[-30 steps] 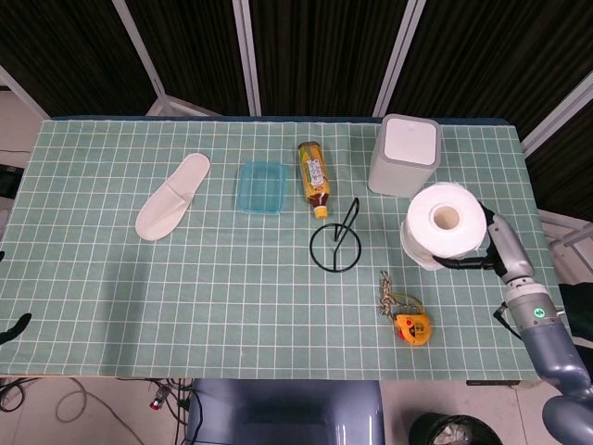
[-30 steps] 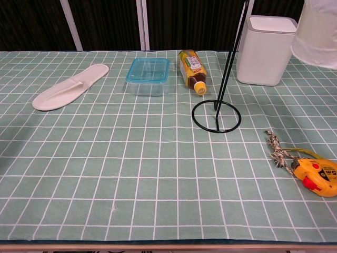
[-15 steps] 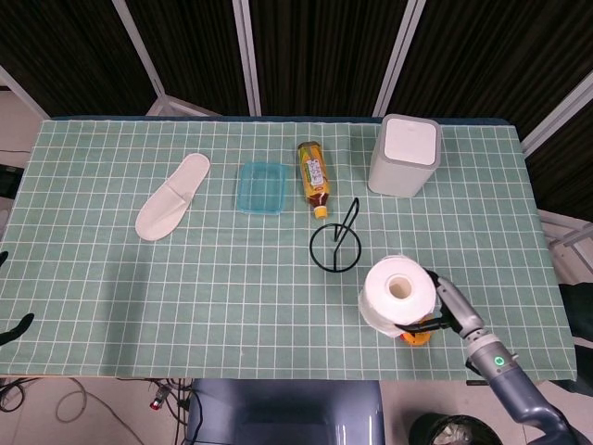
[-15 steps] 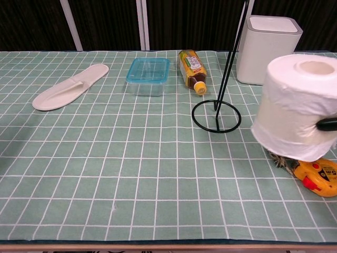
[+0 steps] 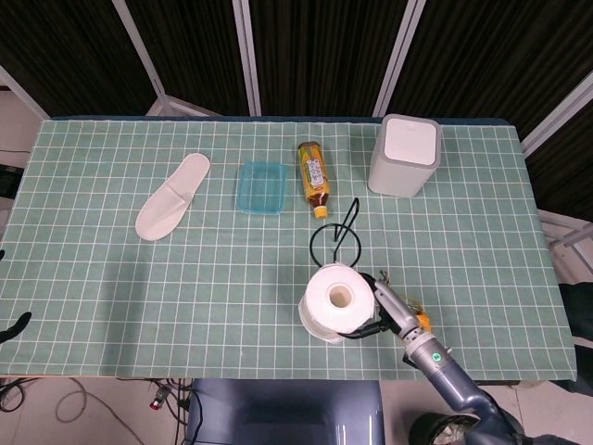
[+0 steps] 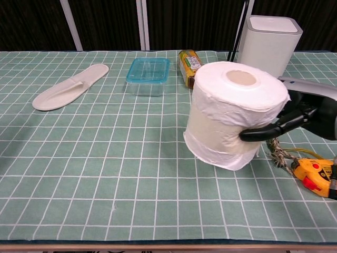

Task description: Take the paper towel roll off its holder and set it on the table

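My right hand [image 5: 394, 311] [image 6: 301, 113] grips the white paper towel roll [image 5: 339, 301] [image 6: 233, 114] from its right side, dark fingers pressed against its wall. The roll is off the holder, core up and slightly tilted, low over the front middle of the table; I cannot tell whether its base touches the cloth. The black wire holder [image 5: 335, 242] stands just behind the roll with nothing on it; in the chest view only the top of its rod [image 6: 238, 32] shows past the roll. A dark tip at the head view's left edge may be my left hand [image 5: 14, 325].
A white slipper [image 5: 173, 197] lies at the left, with a blue plastic box [image 5: 261, 187] and a lying tea bottle [image 5: 315, 176] at mid-back. A white bin [image 5: 405, 155] stands back right. A yellow tape measure [image 6: 316, 176] and frayed cord [image 6: 278, 153] lie under my right hand.
My right hand has carried the roll from high at the right, down and leftward, to just in front of the holder. The roll now hides the holder's base in the chest view.
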`<state>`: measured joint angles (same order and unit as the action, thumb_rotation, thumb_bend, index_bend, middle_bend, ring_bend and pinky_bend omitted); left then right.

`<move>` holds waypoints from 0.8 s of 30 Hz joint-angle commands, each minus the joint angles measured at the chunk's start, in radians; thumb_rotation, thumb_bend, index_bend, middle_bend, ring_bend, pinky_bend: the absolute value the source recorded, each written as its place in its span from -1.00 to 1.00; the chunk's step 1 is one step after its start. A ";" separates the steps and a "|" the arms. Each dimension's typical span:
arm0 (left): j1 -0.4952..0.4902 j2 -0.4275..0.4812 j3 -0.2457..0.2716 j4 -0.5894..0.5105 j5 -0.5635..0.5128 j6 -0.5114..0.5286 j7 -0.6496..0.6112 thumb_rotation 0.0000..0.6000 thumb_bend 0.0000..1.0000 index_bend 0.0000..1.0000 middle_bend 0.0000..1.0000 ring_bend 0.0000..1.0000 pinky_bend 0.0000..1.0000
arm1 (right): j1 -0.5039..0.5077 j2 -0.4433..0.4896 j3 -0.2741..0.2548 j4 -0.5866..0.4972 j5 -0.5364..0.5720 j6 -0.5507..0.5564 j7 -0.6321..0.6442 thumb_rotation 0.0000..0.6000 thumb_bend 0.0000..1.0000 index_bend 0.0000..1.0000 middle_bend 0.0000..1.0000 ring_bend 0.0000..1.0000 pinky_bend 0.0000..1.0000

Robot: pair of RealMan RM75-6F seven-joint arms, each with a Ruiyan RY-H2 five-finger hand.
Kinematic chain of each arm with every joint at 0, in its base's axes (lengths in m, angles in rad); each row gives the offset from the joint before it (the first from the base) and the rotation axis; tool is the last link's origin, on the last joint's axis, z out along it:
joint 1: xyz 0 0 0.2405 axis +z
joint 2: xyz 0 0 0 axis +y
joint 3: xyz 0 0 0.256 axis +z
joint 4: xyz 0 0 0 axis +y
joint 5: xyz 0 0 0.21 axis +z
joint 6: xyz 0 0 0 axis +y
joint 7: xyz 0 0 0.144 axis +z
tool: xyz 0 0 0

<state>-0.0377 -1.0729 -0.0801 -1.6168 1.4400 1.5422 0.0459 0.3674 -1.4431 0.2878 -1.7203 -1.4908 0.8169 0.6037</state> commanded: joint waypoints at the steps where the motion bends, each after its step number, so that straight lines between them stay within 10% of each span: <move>1: 0.000 0.000 -0.001 0.000 -0.002 0.000 0.000 1.00 -0.65 -0.93 -1.00 -1.00 -0.98 | 0.030 -0.108 0.008 0.076 0.069 0.049 -0.097 1.00 -1.00 -0.07 -0.31 -0.43 -0.90; 14: -0.002 -0.001 -0.002 0.002 -0.007 -0.006 0.004 1.00 -0.65 -0.93 -1.00 -1.00 -0.98 | 0.048 -0.255 -0.060 0.212 0.106 0.118 -0.181 1.00 -1.00 -0.19 -0.42 -0.59 -1.00; 24: -0.004 -0.004 0.001 -0.003 -0.006 -0.008 0.018 1.00 -0.65 -0.93 -1.00 -1.00 -0.98 | 0.094 -0.159 -0.105 0.115 0.126 0.013 -0.230 1.00 -1.00 -0.99 -1.00 -1.00 -1.00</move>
<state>-0.0415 -1.0768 -0.0796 -1.6198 1.4342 1.5341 0.0638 0.4495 -1.6202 0.1918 -1.5868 -1.3734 0.8508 0.3844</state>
